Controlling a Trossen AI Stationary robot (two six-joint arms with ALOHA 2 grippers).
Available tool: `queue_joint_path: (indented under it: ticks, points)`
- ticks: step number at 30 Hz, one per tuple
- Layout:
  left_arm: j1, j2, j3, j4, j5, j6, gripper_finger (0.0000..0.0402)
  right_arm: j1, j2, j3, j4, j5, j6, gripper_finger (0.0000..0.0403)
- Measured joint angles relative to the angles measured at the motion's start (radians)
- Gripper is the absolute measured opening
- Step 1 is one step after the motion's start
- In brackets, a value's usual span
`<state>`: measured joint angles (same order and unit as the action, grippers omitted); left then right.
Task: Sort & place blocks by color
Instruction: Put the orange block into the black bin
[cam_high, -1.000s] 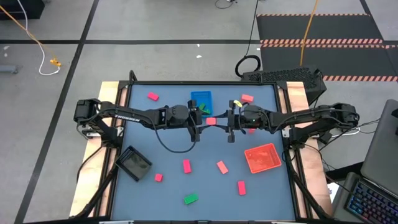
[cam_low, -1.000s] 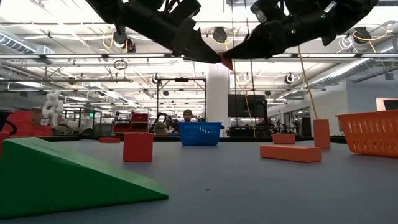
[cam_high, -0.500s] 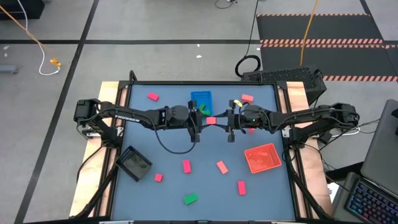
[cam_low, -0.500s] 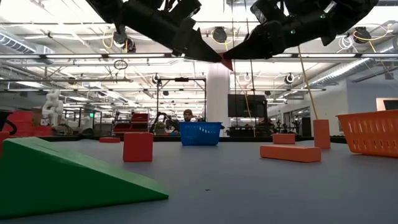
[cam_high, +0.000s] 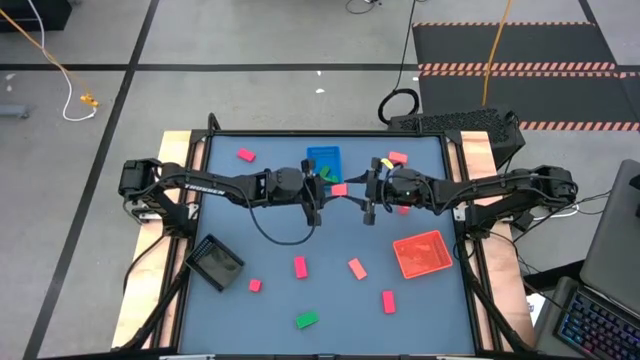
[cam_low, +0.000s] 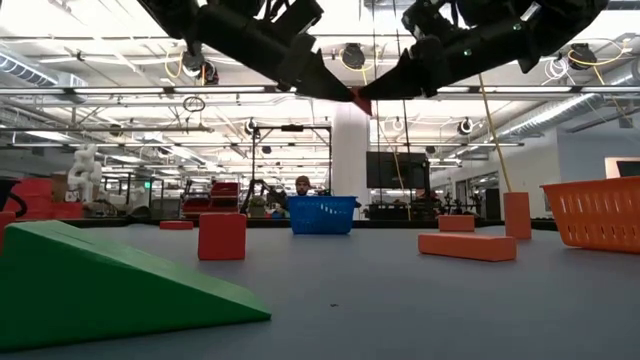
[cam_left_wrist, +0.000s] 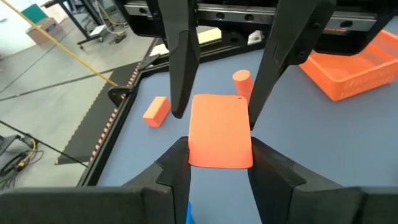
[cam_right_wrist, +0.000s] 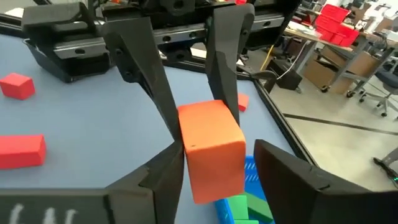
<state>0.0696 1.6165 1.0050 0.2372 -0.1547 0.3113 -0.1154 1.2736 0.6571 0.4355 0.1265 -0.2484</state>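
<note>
A salmon-red block (cam_high: 339, 192) hangs in the air over the middle of the table, between my two grippers, which meet tip to tip. My left gripper (cam_high: 329, 194) comes from the table's left and is shut on it (cam_left_wrist: 219, 134). My right gripper (cam_high: 353, 195) comes from the right and stands open, its fingers (cam_right_wrist: 283, 165) on either side of the block's other end (cam_right_wrist: 211, 149). Pink, salmon and green blocks (cam_high: 300, 266) lie flat on the table. Green blocks (cam_high: 322, 176) lie in the blue tray (cam_high: 323, 152). My left gripper pinches the block by two opposite sides (cam_left_wrist: 193, 146) between its two fingers, at the end nearer the table's left. Its fingers come in roughly level from the left. The block is lifted clear, high above the table (cam_low: 362, 99). My right gripper: one finger (cam_right_wrist: 168, 171) lies close against the block's side, and I cannot tell whether it touches.
The red tray (cam_high: 420, 253) sits at the near right, the black tray (cam_high: 216, 262) at the near left, the blue tray at the far middle. A green wedge (cam_low: 100, 285) lies close to the low camera. Loose blocks dot the near half.
Both arms have stayed in place over the middle of the table. My left gripper has shut on the salmon-red block. My right gripper has opened and rolled a little. The block has stayed at the same height.
</note>
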Motion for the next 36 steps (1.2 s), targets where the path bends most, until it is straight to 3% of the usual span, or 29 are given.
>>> queue_joint_path:
  ticks: [11, 16, 23, 28, 36]
  points:
    - [0.005, -0.035, 0.000, -0.178, -0.037, -0.088, 0.0128, -0.001, -0.022, 0.000, -0.070, 0.014, -0.035, 0.0219]
    - [-0.027, -0.118, 0.000, -0.386, -0.040, -0.211, 0.0128, -0.001, -0.051, -0.001, -0.095, 0.035, -0.059, 0.0219]
    - [-0.171, -0.264, 0.000, -0.721, -0.021, -0.431, 0.0128, -0.003, -0.101, -0.001, -0.136, 0.117, -0.107, 0.0219]
    - [-0.294, -0.340, 0.000, -0.949, -0.019, -0.688, 0.0128, -0.003, -0.123, -0.001, -0.144, 0.139, -0.125, 0.0219]
    - [-0.470, -0.360, 0.000, -1.181, -0.002, -0.995, 0.0128, -0.003, -0.138, -0.001, -0.153, 0.139, -0.139, 0.0219]
